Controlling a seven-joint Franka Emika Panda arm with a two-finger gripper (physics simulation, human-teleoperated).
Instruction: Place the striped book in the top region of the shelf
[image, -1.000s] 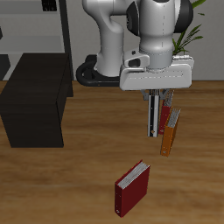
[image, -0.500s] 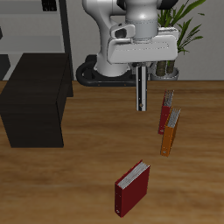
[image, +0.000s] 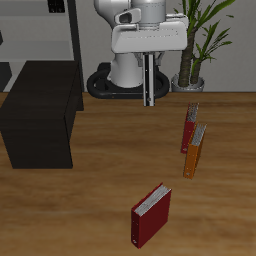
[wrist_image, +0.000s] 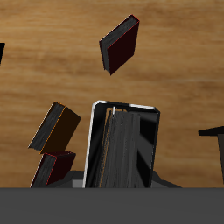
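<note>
My gripper (image: 149, 62) is shut on the striped book (image: 149, 82), which hangs upright from it, high above the table in front of the robot's base. The wrist view shows the book (wrist_image: 122, 149) close up, with its dark cover and white page edges. The shelf (image: 40, 112) is a large matte black box on the table, apart from the gripper and lower than the held book. Its flat top is bare.
An orange book (image: 193, 152) and a dark red book (image: 187, 130) stand together on the table. Another dark red book (image: 152, 214) stands nearer the front edge. A pale thin-framed rack (image: 72, 30) stands behind the shelf. A potted plant (image: 198, 45) stands at the back.
My gripper has risen with the striped book and moved back and toward the shelf, away from the standing books. The other books have not moved.
</note>
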